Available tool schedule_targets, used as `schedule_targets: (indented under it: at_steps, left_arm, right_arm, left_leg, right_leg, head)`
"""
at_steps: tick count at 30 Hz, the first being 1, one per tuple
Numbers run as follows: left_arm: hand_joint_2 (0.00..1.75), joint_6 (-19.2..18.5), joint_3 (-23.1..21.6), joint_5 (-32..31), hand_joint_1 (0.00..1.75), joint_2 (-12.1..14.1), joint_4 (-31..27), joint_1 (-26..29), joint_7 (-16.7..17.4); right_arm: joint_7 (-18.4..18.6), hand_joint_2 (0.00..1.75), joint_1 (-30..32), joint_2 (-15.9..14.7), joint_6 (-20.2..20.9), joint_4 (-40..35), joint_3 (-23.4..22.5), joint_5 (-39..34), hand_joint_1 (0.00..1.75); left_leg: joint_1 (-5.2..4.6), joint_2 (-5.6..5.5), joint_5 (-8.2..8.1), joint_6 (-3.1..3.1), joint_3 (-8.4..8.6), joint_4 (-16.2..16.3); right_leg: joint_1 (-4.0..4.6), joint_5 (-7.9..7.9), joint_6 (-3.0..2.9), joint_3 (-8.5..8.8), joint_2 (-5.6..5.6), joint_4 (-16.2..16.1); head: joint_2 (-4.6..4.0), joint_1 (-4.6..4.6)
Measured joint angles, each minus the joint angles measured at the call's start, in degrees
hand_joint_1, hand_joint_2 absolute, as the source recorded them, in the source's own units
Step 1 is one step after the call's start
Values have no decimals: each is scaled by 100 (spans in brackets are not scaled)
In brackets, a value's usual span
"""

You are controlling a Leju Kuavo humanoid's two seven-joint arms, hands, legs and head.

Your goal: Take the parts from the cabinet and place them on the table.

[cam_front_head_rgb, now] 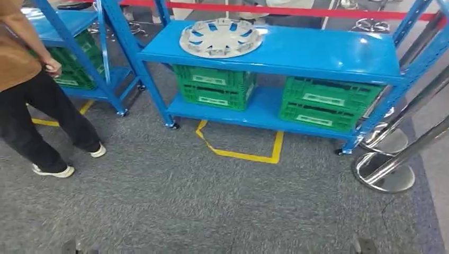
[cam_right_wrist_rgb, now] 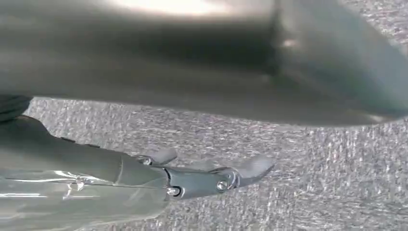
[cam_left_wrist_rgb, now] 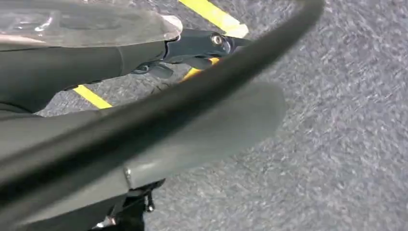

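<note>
A silver-grey wheel cover (cam_front_head_rgb: 220, 37) lies flat on the top shelf of a blue rack (cam_front_head_rgb: 328, 55) ahead of me, toward its left end. Two stacks of green crates (cam_front_head_rgb: 214, 87) (cam_front_head_rgb: 325, 103) stand on the rack's lower shelf. My left hand (cam_left_wrist_rgb: 211, 125) hangs over grey carpet, its thick thumb and dark fingers (cam_left_wrist_rgb: 197, 45) apart, holding nothing; a dark cable crosses in front of it. My right hand (cam_right_wrist_rgb: 192, 96) also hangs above the carpet, with its fingers (cam_right_wrist_rgb: 207, 180) stretched out and nothing in it. Both hands are far from the rack.
A person (cam_front_head_rgb: 26, 79) in a brown top and black trousers stands at the left, beside a second blue rack (cam_front_head_rgb: 69, 21) with green crates (cam_front_head_rgb: 74, 71). Chrome stanchion bases (cam_front_head_rgb: 384, 174) stand at the right. Yellow tape (cam_front_head_rgb: 241, 153) marks the carpet before the rack. A red barrier band (cam_front_head_rgb: 296, 10) runs behind.
</note>
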Motion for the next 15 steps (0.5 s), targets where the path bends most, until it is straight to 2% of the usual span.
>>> schedule_targets:
  at_steps: [1, 2, 3, 4, 5, 6, 7, 8, 9, 10, 11, 13, 14, 15]
  left_arm:
    - [0, 0, 0, 0, 0, -11, 0, 8, 0]
    - [0, 0, 0, 0, 0, -20, 0, 18, 2]
    - [0, 0, 0, 0, 0, -28, 0, 23, 2]
    - [0, 0, 0, 0, 0, 13, 7, 17, 2]
    - [0, 2, 2, 7, 0, 61, 20, 14, 7]
    - [0, -9, 2, 0, 0, 57, 17, 3, -4]
    - [0, -13, 2, -2, 0, 39, 17, -8, 0]
    - [0, -11, 2, 0, 0, 52, 17, -11, 0]
    - [0, -11, 2, 0, 0, 79, 17, -9, 0]
    - [0, -11, 2, 2, 0, 66, 17, -18, 0]
    - [0, -11, 2, 5, 0, 72, 17, -20, -2]
    - [0, -11, 2, 4, 0, 70, 17, -13, -2]
    - [0, -13, 2, 6, 0, 61, 17, -10, -2]
    - [0, -13, 2, 7, 0, 53, 17, -6, -2]
  right_arm:
    - [0, 0, 17, 0, -6, 2, 2, 0, 0]
    - [0, 0, 16, 0, -6, 6, 0, 0, 0]
    - [-2, 0, 12, -2, -6, 7, 2, 0, 0]
    - [0, 0, 13, 11, -4, 7, 2, 0, 0]
    - [-2, 0, 16, 105, 13, 7, 9, 0, 0]
    - [-9, 0, 4, 48, 9, 4, 7, 0, 0]
    - [4, 0, 22, 61, 7, 13, 7, 0, 0]
    - [2, 0, 31, 63, 0, 13, 4, 0, 0]
    - [2, 0, 25, 68, 2, 13, 4, 0, 0]
    - [2, 0, 27, 55, 2, 13, 4, 0, 0]
    - [-2, 0, 24, 55, 2, 13, 4, 0, 0]
    - [-7, 0, 17, 55, 9, 13, 4, 2, 0]
    - [-7, 0, 17, 55, 9, 13, 4, 2, 0]
    - [-7, 0, 16, 55, 7, 13, 4, 2, 0]
  left_leg:
    - [63, -11, -31, -83, -1, 46]
    - [141, -19, -81, -173, -7, 129]
    - [244, -25, -172, -307, -33, 288]
    - [225, -31, -278, -444, -98, 484]
    - [260, -46, -368, -521, -184, 639]
    - [232, -50, -407, -555, -251, 784]
    - [226, -61, -400, -581, -257, 776]
    - [220, -56, -405, -621, -271, 777]
    - [211, -56, -424, -653, -274, 777]
    - [201, -103, -567, -616, -330, 937]
    - [190, -158, -788, -534, -539, 1356]
    - [94, -167, -1179, -440, -1139, 2412]
    - [27, -169, -1268, -382, -1427, 2858]
    - [-37, -179, -1211, -294, -1597, 3036]
  right_leg:
    - [-54, 175, 89, 64, -4, -175]
    - [-119, 428, 180, 235, -15, -554]
    - [-208, 726, 296, 500, -44, -1117]
    - [-195, 546, 441, 549, -4, -1223]
    - [-187, 502, 328, 457, 66, -1106]
    - [-211, 435, 82, 449, 71, -982]
    - [-210, 426, 27, 427, 57, -945]
    - [-218, 439, -6, 384, 66, -910]
    - [-197, 441, -17, 365, 82, -871]
    - [-169, 437, -100, 351, 109, -887]
    - [-130, 444, -118, 352, 106, -907]
    - [-77, 459, -133, 372, 111, -962]
    - [-27, 460, -137, 381, 110, -973]
    - [30, 457, -142, 394, 116, -976]
  head:
    - [0, 11]
    - [0, 22]
    - [0, 44]
    - [0, 83]
    - [0, 241]
    - [0, 234]
    - [0, 67]
    - [0, -11]
    - [0, -37]
    - [0, -132]
    - [0, -238]
    - [0, -332]
    - [0, -404]
    - [0, -450]
